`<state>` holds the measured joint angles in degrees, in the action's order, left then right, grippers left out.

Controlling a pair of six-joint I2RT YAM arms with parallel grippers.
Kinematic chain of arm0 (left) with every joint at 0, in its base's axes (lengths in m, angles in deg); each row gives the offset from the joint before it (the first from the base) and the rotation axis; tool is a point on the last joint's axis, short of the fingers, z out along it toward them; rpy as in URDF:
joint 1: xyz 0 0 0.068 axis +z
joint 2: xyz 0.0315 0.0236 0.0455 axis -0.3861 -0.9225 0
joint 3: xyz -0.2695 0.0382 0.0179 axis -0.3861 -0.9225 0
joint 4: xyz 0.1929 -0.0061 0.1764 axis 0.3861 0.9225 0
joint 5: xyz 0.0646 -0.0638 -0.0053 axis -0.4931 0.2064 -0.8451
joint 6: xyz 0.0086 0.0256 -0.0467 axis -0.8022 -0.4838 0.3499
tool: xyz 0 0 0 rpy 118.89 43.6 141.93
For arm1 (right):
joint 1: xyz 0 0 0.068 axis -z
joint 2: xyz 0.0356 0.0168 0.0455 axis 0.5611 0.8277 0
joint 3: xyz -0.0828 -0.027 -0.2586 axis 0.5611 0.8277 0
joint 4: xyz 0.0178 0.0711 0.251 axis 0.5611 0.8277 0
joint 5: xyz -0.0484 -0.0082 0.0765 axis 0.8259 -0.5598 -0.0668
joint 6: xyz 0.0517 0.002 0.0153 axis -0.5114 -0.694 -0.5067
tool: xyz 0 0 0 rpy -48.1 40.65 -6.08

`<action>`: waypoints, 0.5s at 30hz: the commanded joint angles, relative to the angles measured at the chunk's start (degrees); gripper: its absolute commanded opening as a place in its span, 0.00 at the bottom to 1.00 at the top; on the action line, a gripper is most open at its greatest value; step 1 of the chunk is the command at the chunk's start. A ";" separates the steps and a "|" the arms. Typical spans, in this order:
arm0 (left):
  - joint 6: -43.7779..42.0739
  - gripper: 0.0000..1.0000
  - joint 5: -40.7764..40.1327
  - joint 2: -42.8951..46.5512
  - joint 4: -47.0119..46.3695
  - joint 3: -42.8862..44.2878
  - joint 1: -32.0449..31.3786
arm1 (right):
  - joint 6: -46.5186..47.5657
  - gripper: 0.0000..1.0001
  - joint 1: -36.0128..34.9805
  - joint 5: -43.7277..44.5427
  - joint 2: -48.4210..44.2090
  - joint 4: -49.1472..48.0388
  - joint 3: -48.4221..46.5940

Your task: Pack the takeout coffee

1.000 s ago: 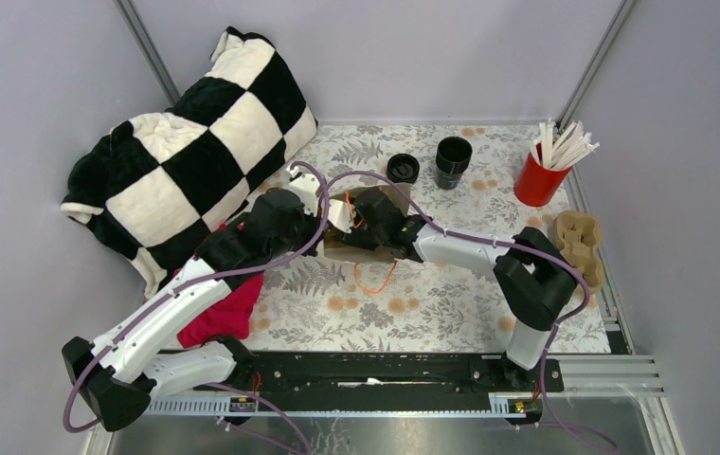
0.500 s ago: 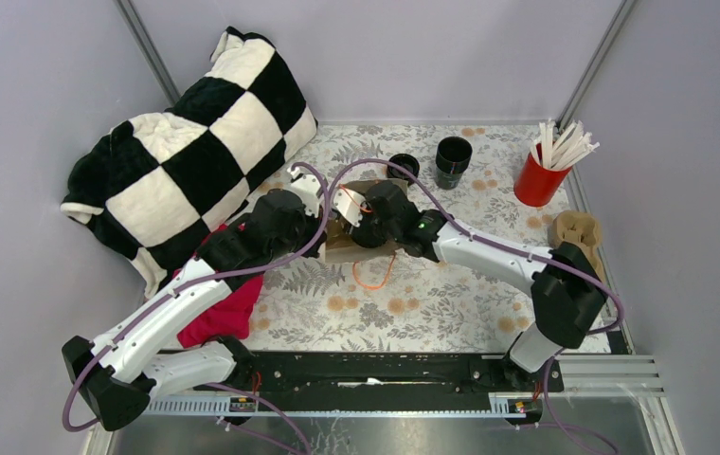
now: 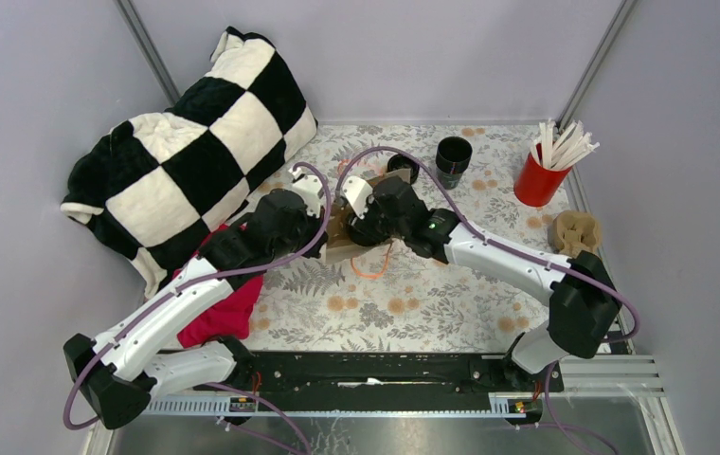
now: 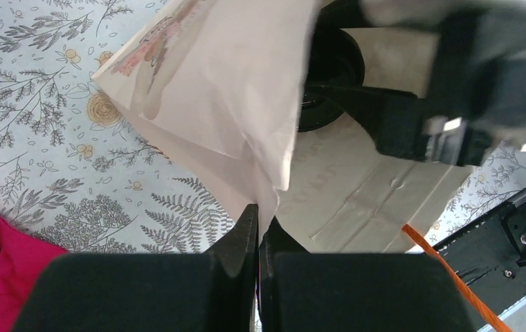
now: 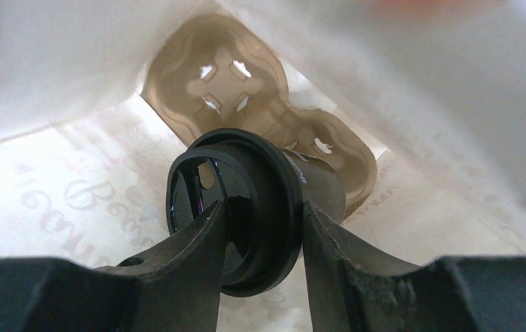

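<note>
overall, the desk [image 3: 413, 313] is carrying a floral cover, and a black-and-white checked blanket [image 3: 195, 152] is lying heaped over its far left corner. a red cloth [image 3: 228, 313] is lying at the left edge, partly under the left arm.

both arms are reaching toward the middle of the desk and meeting at a paper bag [image 4: 232, 90], which is standing upright with its mouth facing up. an orange handle [image 4: 447, 270] is trailing from the bag onto the desk.

the left gripper [image 4: 259, 214] is pinching the edge of the bag mouth, with its jaws pressed fully together on the paper.

the right gripper [image 5: 260, 221] is reaching inside the bag. its jaws are standing partway closed and clamping the takeout coffee [image 5: 246, 200] by its lid, one finger on the lid's face and the other behind its rim. the black lid is sitting on the cup and facing the wrist camera. a brown cup carrier [image 5: 232, 90] is lying deeper in the bag, just behind the cup.

at the far edge, a stack of black cups [image 3: 453, 159] is standing beside a stack of lids [image 3: 402, 167]. a red cup [image 3: 536, 182] is holding white sticks [image 3: 565, 144] at the far right. more cardboard carriers [image 3: 574, 232] are lying near the right edge.
</note>
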<state>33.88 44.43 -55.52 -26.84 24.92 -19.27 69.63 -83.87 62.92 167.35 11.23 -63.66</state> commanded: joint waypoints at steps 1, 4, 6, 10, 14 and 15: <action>0.63 0.00 -0.27 -1.18 0.53 1.73 -0.39 | -7.62 0.27 0.32 -0.76 -4.28 -3.06 -2.31; 0.78 0.00 -1.11 -2.00 1.93 3.41 -0.38 | -9.55 0.26 0.32 -2.55 -5.14 -2.63 -2.92; 0.69 0.00 -1.20 -2.02 2.09 3.99 -0.36 | -10.04 0.26 0.27 -3.18 -6.22 -2.15 -2.73; 1.00 0.00 -2.29 -1.94 2.60 5.83 -0.25 | -10.05 0.26 0.31 -3.35 -8.68 -0.84 -1.69; 1.44 0.00 -2.04 -4.05 4.07 9.29 -0.08 | -11.97 0.26 0.30 -6.48 -10.49 1.04 -2.15; 1.73 0.00 -2.15 -4.71 4.61 10.53 -0.04 | -12.83 0.26 0.26 -6.97 -10.79 1.39 -2.41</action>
<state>34.36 43.20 -58.36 -22.67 29.92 -19.46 60.34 -83.85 59.16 159.96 11.74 -63.81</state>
